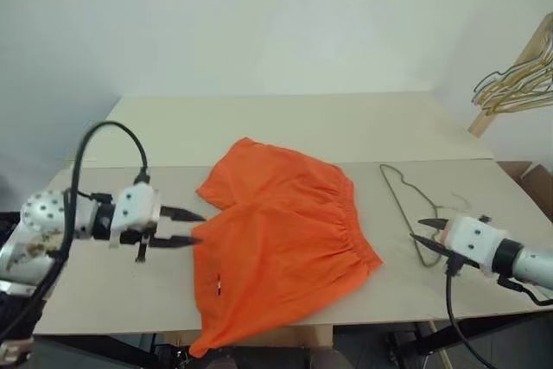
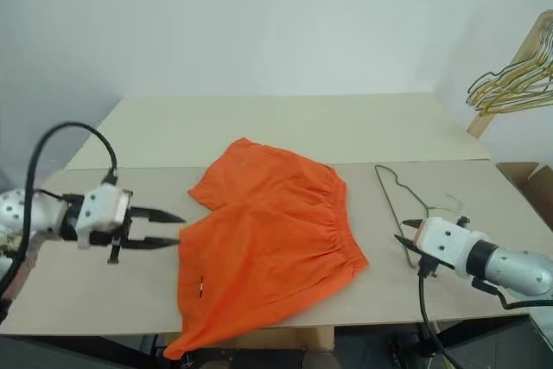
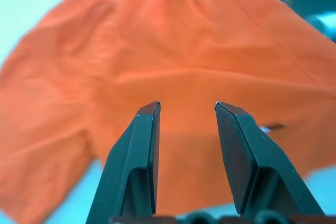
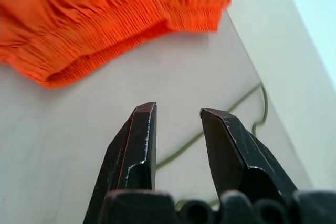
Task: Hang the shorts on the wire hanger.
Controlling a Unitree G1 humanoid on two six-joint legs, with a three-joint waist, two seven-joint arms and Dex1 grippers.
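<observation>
Lying flat, the shorts [image 1: 281, 244] sit apart from the wire hanger [image 1: 406, 205]; nothing is hung yet. Left gripper [image 1: 192, 228] and right gripper [image 1: 426, 232] hover part-open, empty.

Perhaps lab: bare table [image 1: 285, 127], blank wall [image 1: 259, 15]

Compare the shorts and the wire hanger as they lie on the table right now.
The shorts are a broad, bright orange sheet of fabric; the wire hanger is only a thin olive-grey outline. The shorts sit mid-table with one leg drooping over the near edge; the hanger lies wholly on the table, beside the waistband. The open left gripper faces the shorts; the open right gripper is near the hanger. Both lie flat, apart, and neither is held.
</observation>
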